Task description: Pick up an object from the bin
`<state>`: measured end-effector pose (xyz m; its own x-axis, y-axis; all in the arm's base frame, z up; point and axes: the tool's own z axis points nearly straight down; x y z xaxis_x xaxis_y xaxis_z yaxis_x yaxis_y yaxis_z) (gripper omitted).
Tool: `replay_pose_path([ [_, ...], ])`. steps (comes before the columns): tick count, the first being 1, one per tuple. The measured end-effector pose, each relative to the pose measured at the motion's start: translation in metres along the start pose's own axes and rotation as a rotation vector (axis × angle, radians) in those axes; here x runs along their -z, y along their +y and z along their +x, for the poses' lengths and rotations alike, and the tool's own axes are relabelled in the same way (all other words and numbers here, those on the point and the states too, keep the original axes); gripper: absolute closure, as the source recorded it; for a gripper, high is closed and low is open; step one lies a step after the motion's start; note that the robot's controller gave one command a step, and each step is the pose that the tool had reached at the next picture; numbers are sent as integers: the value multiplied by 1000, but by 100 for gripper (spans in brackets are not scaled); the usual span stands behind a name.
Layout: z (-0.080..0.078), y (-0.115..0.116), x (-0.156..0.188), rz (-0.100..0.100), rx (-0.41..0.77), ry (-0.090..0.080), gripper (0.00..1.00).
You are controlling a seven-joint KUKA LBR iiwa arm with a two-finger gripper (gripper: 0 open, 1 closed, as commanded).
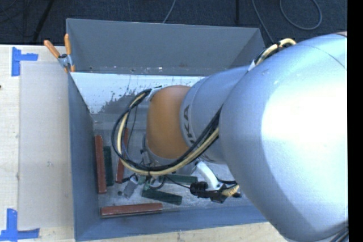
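The silver-grey arm (283, 139) comes in from the right, its bulky near link broad on the right side and narrowing toward the left. At the wrist sits a rounded orange cover (165, 122), tipped downward. Black and yellow cables (121, 136) loop out from the cover's left side and curl back under it. The hand (146, 173) hangs beneath the cover, largely hidden by it.

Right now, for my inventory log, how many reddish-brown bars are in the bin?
3 reddish-brown bars: one along the left wall, a shorter one beside it, one along the near wall. The arm may hide more.
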<state>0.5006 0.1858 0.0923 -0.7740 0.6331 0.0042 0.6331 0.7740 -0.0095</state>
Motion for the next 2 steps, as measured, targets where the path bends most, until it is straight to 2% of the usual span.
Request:
replay_pose_path([
  [1, -108, -21, -23, -6, 31, -9, 0],
  [2, -159, -64, -19, -6, -21, -6, 0],
])
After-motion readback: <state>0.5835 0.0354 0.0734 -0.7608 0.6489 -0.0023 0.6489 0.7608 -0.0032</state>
